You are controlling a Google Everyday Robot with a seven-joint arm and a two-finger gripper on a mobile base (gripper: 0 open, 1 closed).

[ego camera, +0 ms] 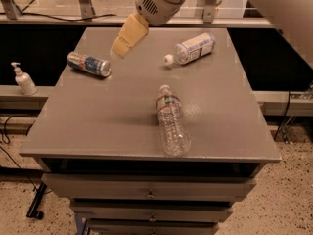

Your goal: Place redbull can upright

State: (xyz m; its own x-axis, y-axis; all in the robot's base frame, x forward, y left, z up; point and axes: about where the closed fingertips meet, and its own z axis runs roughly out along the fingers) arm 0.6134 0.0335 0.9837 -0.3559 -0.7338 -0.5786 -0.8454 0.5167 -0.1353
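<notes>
The redbull can (89, 64) lies on its side near the left edge of the grey table (117, 116), silver top toward the right. My gripper (128, 36) hangs above the table's back middle, to the right of the can and above it, with its tan fingers pointing down-left. It holds nothing that I can see.
A clear water bottle (171, 121) lies on its side in the table's middle. A white-capped bottle with a blue-white label (191, 48) lies at the back right. A soap dispenser (23, 80) stands on a ledge left of the table. Drawers run below the front edge.
</notes>
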